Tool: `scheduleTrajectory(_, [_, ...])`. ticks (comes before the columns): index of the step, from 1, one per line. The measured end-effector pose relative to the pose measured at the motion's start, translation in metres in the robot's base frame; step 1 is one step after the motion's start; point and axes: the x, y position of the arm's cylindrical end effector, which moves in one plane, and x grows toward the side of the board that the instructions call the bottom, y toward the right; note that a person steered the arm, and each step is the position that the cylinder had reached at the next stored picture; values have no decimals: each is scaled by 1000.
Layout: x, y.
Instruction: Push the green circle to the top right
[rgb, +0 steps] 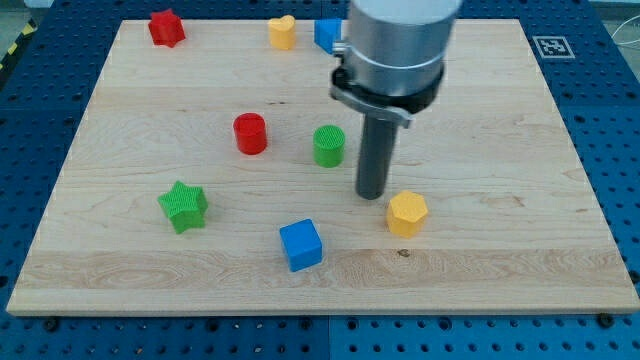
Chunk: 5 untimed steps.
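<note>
My tip (372, 194) holds nothing, having no jaws, and stands just right of and below the green plastic circle block (329, 146) at the wooden board's (520, 230) centre. I should circle to its lower-left side, then push steadily toward the top-right corner.

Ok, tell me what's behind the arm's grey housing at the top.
A blue block pokes out at the housing's left edge, beside the yellow heart. Its right part is covered, so its shape is unclear.

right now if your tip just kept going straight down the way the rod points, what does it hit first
The bare wooden board. My tip points straight down and already sits at its surface, with the green circle to the view's upper left and the yellow block to the lower right, neither under it.
</note>
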Motion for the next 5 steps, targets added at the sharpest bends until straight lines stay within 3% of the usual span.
scheduleTrajectory(2, [-21,-27])
scheduleTrajectory(4, [-74,25])
scheduleTrajectory(5, [-63,32])
